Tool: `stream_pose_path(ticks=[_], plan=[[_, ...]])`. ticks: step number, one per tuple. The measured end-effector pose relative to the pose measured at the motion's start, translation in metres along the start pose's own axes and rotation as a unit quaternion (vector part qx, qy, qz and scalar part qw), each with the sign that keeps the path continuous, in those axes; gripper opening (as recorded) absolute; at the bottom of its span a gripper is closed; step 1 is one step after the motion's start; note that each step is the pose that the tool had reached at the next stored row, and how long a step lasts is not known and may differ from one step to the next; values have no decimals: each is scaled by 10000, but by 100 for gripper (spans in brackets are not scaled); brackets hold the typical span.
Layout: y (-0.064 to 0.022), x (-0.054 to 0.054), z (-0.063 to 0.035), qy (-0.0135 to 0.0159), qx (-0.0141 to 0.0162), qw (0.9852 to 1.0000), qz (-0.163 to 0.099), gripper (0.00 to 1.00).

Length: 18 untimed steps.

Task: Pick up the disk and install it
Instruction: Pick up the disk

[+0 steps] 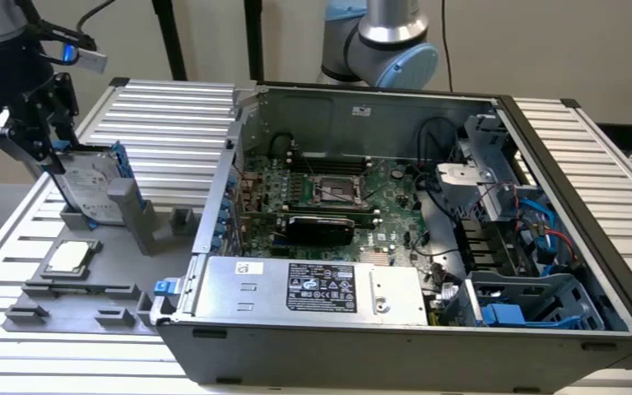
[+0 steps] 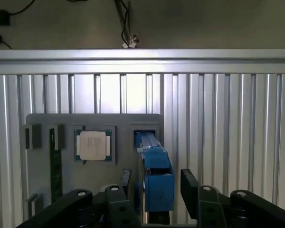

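Note:
The disk [image 1: 83, 183] stands on edge in a slot of the grey fixture plate [image 1: 75, 309], on the exterior view's left beside the computer case. It is silver-grey with a white label and a bright blue frame. My gripper [image 1: 50, 146] hangs at its upper end. In the wrist view the disk's blue frame edge [image 2: 154, 173] runs between my two black fingers [image 2: 189, 183]. My gripper [image 2: 156, 186] is open and straddles the disk, with a narrow gap on each side.
The open computer case [image 1: 404, 346] lies at centre, with a motherboard [image 1: 332, 193], a silver power supply [image 1: 305, 288] and a blue-clipped drive bay [image 1: 525, 304]. On the fixture plate lie a small square chip [image 2: 92, 145] and a green memory stick [image 2: 54, 161].

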<state>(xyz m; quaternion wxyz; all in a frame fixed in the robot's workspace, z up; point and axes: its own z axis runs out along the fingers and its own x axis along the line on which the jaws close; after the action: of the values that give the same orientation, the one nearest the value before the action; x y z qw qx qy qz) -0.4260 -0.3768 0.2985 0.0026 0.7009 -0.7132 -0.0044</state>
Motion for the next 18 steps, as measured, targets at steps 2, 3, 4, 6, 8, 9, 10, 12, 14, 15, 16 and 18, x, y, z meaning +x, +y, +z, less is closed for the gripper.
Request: stream_pose_path(ticks=[2,3,4,6,8,9,10,12,14,15,16,18], plan=[[-1,5,36,0,4,10000,0,100],[0,6,53,0,7,10000,0,100],[-1,8,72,0,9,10000,0,100],[-1,9,95,0,11,10000,0,100],[-1,9,97,1,9,10000,0,100],[-1,9,97,1,8,10000,0,100],[-1,9,99,0,10,10000,0,100],[-1,9,100,0,11,10000,0,100],[0,10,101,-1,11,10000,-1,100],[1,10,102,-1,11,10000,-1,100],[4,9,102,0,11,10000,0,100],[7,10,106,0,11,10000,0,100]])
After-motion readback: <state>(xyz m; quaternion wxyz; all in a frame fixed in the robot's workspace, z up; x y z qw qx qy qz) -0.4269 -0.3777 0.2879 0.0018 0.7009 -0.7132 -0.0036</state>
